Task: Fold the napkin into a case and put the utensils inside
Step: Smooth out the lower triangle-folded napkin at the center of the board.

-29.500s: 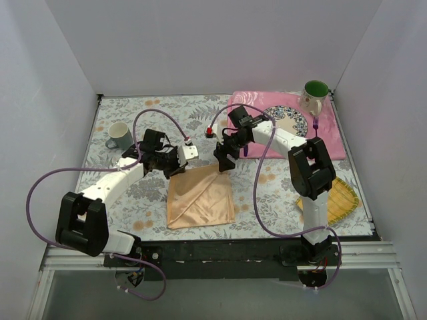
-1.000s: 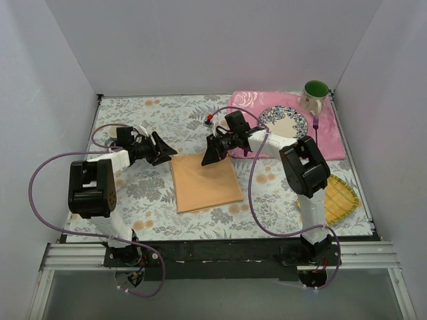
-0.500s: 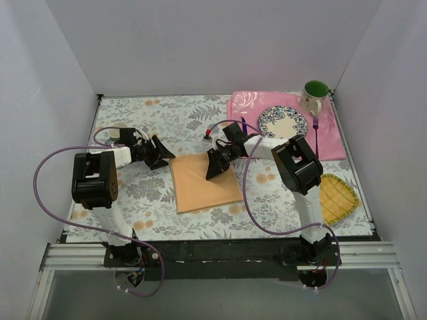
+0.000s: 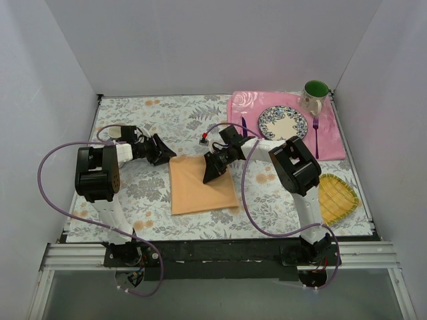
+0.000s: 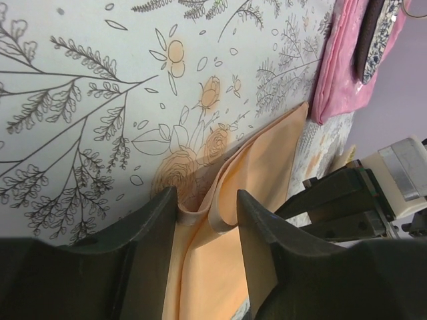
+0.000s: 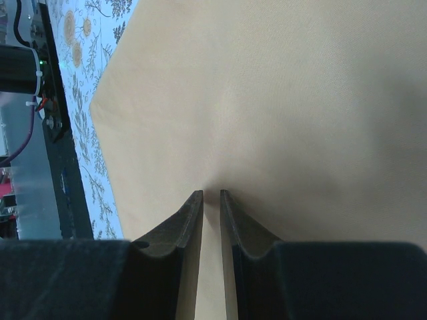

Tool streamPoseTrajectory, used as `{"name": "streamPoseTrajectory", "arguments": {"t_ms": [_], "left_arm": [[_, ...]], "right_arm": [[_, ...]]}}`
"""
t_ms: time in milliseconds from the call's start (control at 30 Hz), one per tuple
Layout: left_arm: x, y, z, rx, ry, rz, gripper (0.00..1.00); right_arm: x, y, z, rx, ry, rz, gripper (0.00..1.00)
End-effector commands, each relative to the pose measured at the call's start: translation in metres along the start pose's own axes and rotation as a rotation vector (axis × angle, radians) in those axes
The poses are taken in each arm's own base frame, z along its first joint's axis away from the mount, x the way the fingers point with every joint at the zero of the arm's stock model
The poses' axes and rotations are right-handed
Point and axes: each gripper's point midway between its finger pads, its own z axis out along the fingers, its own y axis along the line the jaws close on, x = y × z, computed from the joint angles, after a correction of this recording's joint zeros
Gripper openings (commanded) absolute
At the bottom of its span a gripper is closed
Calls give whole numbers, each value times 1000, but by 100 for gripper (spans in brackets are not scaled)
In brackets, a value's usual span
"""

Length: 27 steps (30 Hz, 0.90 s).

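The peach-orange napkin (image 4: 200,190) lies folded into a rectangle on the floral tablecloth. My left gripper (image 4: 165,155) is at its far left corner. In the left wrist view the left gripper (image 5: 207,193) stands open astride loose curled layers of the napkin (image 5: 267,167). My right gripper (image 4: 210,175) rests tips-down on the napkin's upper middle. In the right wrist view the right gripper (image 6: 211,193) is nearly shut, pressing into the napkin (image 6: 280,100) with nothing between its fingers. The dark purple knife (image 4: 244,127) and purple fork (image 4: 315,135) lie on the pink placemat (image 4: 333,143).
A patterned plate (image 4: 283,122) and a green-lined mug (image 4: 314,96) sit on the placemat. A yellow woven mat (image 4: 337,199) lies at the right front. A pale mug (image 4: 119,131) shows partly behind the left arm. Purple cables loop beside both arms.
The right gripper slid from the napkin's far edge toward its middle. The left gripper came up to the napkin's corner and its jaws widened. The napkin shifted slightly left.
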Motion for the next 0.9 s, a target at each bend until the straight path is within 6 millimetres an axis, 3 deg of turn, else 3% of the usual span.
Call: {"name": "streamPoseTrajectory", "arguments": {"t_ms": [0, 67, 233, 400, 533, 733, 867], "left_arm": [[5, -17, -10, 72, 25, 40, 45], [2, -18, -14, 78, 8, 46, 54], [-9, 5, -19, -6, -36, 27, 59], [-1, 12, -15, -12, 7, 30, 57], [0, 9, -14, 12, 24, 29, 55], [-10, -22, -21, 143, -12, 95, 53], [-17, -35, -27, 176, -49, 144, 42]], "right_arm": [[4, -8, -1, 32, 14, 14, 25], [0, -7, -2, 29, 9, 10, 25], [-11, 3, -7, 7, -17, -20, 25], [-21, 16, -10, -34, -38, -12, 25], [-20, 13, -8, -28, -33, -4, 25], [-13, 6, -5, -14, -14, 2, 25], [-12, 3, -5, -8, -12, 3, 25]]}}
